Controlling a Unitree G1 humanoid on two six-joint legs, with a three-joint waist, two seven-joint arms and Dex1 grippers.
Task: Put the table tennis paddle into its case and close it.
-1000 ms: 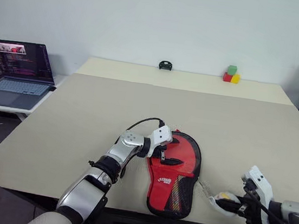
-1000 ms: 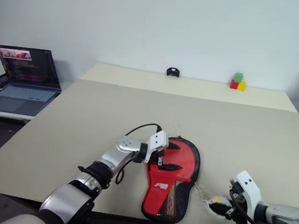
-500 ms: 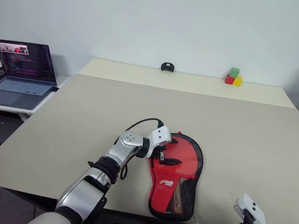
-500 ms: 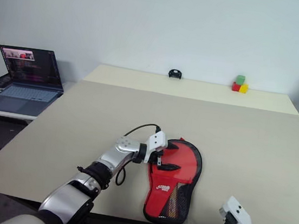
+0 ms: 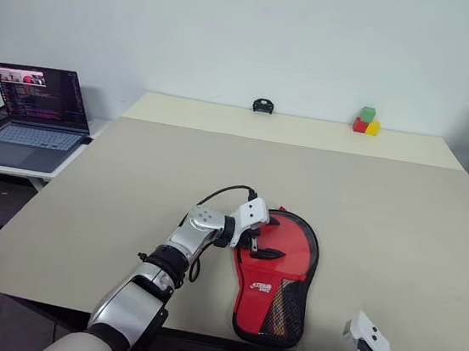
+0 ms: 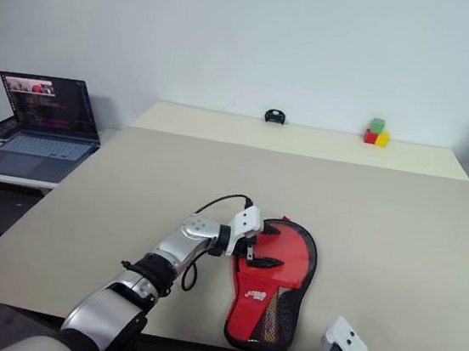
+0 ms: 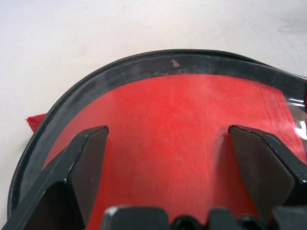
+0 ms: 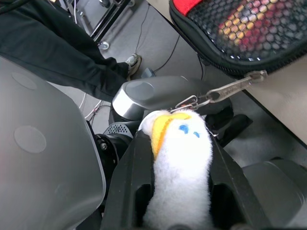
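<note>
The left gripper (image 5: 258,240) sits wide open on the round end of the case (image 5: 278,277). The right gripper (image 8: 178,191) squeezes a fluffy toy charm (image 8: 180,158) (chained to the zip) beyond the case's narrow near end, so the long way of the case points toward it.

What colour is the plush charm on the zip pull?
White with a yellow patch and blue dots; right wrist view shows it best.

case (image 5: 273,279) on table's (image 5: 384,211) near edge; laptop (image 5: 28,116) far left, blocks (image 5: 364,120) behind
</note>
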